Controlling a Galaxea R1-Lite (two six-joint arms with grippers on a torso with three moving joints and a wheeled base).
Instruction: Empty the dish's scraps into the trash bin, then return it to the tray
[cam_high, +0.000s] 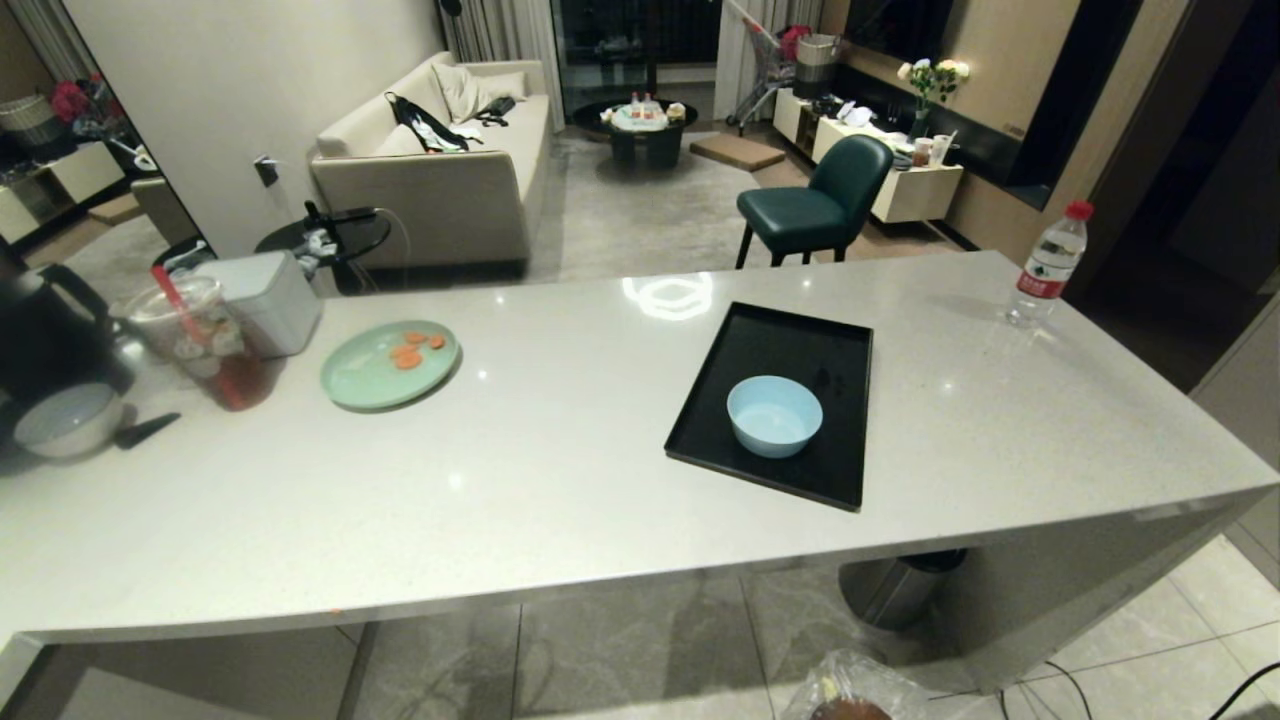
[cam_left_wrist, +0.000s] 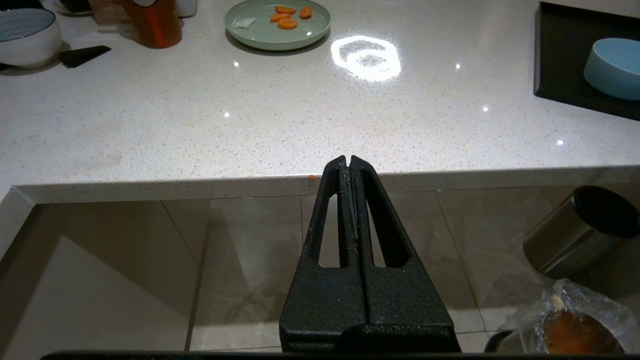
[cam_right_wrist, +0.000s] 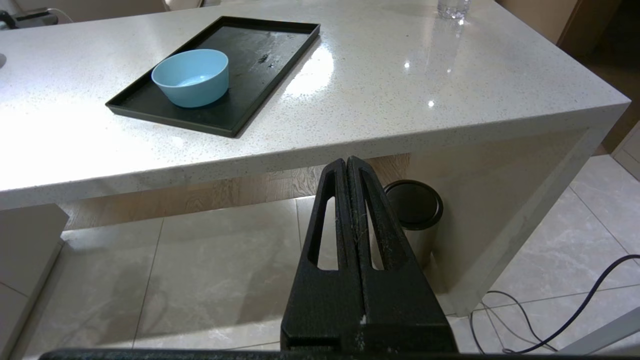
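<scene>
Pale blue round bowl (cam_high: 775, 415) sits empty on the matte black tray (cam_high: 800, 345), apparently finished; both pincers (cam_left_wrist: 346, 162) (cam_right_wrist: 346, 163) pressed together, idle in front of the bench.

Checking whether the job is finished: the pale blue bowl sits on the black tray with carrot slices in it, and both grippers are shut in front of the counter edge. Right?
One thing is off: the bowl on the tray looks empty in the head view. The carrot slices lie on the green plate. Left gripper and right gripper are shut in front of the edge.
</scene>
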